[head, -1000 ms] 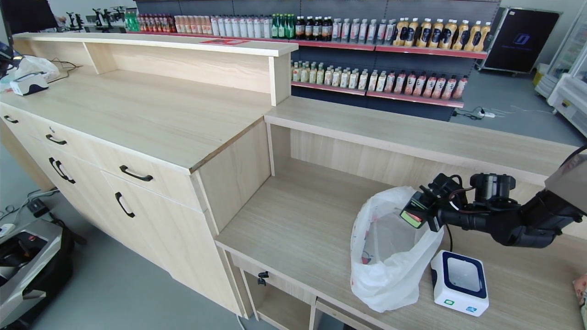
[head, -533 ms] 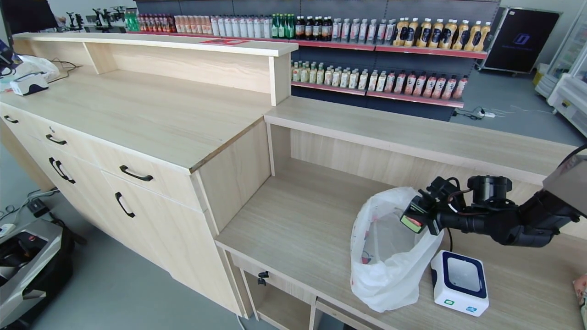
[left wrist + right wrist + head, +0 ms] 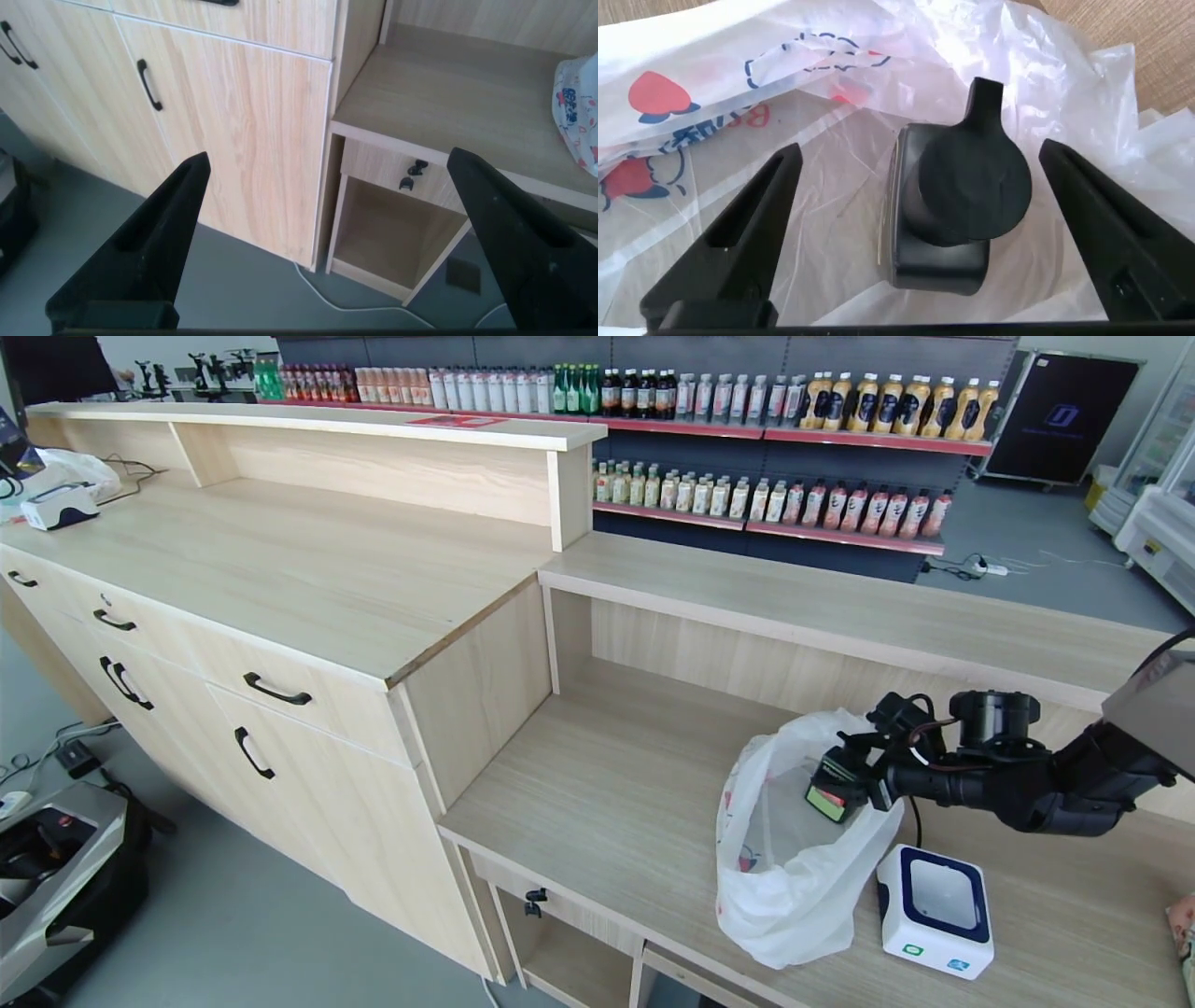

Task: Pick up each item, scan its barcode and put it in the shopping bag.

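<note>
The white shopping bag [image 3: 794, 887] sits on the low wooden bench [image 3: 625, 784] with its top open. The right gripper [image 3: 834, 784] hangs over the open top of the bag. From the right wrist view, the right gripper [image 3: 920, 154] has its jaws spread wide, one on each side, and they hold nothing. A black item [image 3: 957, 201] with a round top lies inside the bag [image 3: 710, 56], down between the jaws, and I cannot see either jaw touching it. Just beside the bag on the bench stands a small white scanner [image 3: 936, 910] with a dark blue edge and a window on top. The left gripper [image 3: 329, 159] is held up, in front of the light wooden cupboard doors [image 3: 252, 121] and above the grey floor [image 3: 206, 280]. Its jaws are wide apart too and hold nothing. A bit of the bag [image 3: 579, 89] peeks in at the far side of the bench there. Behind the bench are shelves of bottles [image 3: 766, 429].
</note>
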Robot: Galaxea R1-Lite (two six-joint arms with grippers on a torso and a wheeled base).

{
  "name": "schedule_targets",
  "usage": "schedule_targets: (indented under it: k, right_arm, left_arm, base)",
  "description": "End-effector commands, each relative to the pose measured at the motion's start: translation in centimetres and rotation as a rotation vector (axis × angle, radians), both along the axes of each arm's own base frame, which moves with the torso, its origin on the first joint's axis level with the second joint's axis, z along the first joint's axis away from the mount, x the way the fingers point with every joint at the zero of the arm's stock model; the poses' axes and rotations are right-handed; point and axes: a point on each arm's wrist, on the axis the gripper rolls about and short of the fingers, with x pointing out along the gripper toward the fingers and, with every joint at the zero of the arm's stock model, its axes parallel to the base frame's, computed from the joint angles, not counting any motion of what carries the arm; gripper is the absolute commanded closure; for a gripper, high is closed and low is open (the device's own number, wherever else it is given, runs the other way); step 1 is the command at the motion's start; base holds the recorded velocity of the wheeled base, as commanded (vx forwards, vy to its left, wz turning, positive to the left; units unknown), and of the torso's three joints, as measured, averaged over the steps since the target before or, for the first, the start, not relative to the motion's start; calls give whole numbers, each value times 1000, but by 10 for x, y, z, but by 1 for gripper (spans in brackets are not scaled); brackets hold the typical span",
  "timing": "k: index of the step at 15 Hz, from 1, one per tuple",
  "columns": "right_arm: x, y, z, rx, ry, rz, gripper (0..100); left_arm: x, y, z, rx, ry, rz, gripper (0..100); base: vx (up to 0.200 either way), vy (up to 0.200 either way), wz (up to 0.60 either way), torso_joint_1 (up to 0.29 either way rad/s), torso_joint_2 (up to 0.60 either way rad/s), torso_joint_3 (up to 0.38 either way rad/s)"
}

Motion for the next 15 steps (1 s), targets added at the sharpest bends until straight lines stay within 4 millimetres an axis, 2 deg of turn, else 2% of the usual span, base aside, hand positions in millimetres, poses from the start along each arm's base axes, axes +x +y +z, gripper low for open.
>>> schedule_targets:
  k: [1,5,7,9,10,11,12,13,15]
  right_arm:
    - [-1,0,12,-1,-27,1,0]
    - [-25,5,68,-13,-76,9,0]
    - [-52,18,108,-6,-125,28,0]
    - [-89,23,137,5,-170,27,0]
    - [-97,24,142,3,-180,28,0]
    - [-127,22,160,-1,-219,15,0]
    - [-141,20,170,-5,-245,2,0]
    - [-169,17,187,-8,-281,-22,0]
    - [-208,12,208,-24,-349,-77,0]
  left_arm:
    - [0,0,0,0,1,0,0]
    - [0,0,0,0,1,1,0]
    - [0,0,0,0,1,0,0]
    - [0,0,0,0,1,0,0]
    - [0,0,0,0,1,0,0]
    - [0,0,0,0,1,0,0]
    - [0,0,0,0,1,0,0]
    - [0,0,0,0,1,0,0]
    - [0,0,0,0,1,1,0]
  base:
    - [0,0,0,0,0,0]
    - [0,0,0,0,0,0]
    - [0,0,0,0,0,0]
    - [0,0,0,0,0,0]
    - [0,0,0,0,0,0]
    - [0,0,0,0,0,0]
    - [0,0,0,0,0,0]
    - [0,0,0,0,0,0]
    - [0,0,0,0,0,0]
